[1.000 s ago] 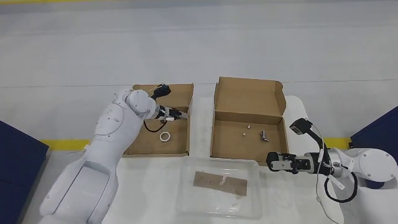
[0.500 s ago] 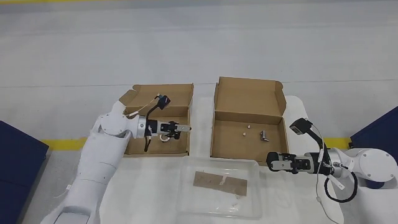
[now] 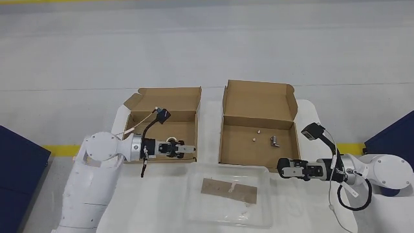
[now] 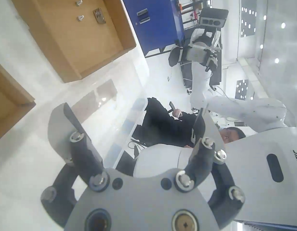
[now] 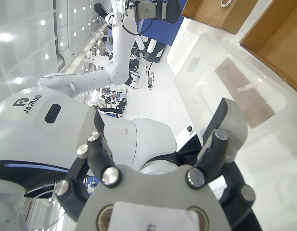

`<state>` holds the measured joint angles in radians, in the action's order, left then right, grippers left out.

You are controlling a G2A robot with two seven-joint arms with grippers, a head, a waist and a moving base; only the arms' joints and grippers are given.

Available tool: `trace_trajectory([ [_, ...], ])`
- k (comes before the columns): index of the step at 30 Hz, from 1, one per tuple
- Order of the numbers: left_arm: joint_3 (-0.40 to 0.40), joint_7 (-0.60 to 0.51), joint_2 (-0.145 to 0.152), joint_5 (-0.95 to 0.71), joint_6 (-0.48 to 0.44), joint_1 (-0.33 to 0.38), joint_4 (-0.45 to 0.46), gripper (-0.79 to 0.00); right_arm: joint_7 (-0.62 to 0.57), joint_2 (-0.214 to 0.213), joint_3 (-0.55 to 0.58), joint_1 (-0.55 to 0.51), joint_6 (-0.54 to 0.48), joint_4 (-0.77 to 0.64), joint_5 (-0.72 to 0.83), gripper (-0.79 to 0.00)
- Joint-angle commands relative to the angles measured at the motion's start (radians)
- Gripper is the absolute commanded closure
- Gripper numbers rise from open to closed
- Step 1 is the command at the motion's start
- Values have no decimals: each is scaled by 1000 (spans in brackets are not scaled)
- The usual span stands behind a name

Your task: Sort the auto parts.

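At the tabletop's front edge, the tray (image 3: 207, 212) is holding a card (image 3: 228, 190) with one small pale piece (image 3: 231, 186) lying on it; I cannot tell whether it is a part. Just behind, the left gripper (image 3: 191, 148) is hovering by the left box's (image 3: 165, 95) near wall, fingers spread and empty. The right gripper (image 3: 281, 167) is hanging toward the right edge, likewise spread. No tray pick looks next: both grippers should be staying open and empty. Farther back, the ring (image 5: 227, 0) is lying in the left box, and the bracket (image 3: 275, 141) and bolts (image 3: 254, 138) in the right box (image 3: 259, 100).

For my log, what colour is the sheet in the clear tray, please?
Brown sheet; clearest in the right wrist view.
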<state>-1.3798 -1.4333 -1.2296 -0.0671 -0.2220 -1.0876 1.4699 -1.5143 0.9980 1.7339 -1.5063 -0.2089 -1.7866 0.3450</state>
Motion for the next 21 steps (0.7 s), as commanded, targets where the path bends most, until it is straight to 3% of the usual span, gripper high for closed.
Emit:
trace_trajectory([
  [1, -2, 0, 4, -6, 1, -7, 11, -785, 0, 0, 0, 0, 0, 0, 0, -785],
  [21, -6, -1, 11, -27, -3, -18, 35, -785, 0, 0, 0, 0, 0, 0, 0, -785],
])
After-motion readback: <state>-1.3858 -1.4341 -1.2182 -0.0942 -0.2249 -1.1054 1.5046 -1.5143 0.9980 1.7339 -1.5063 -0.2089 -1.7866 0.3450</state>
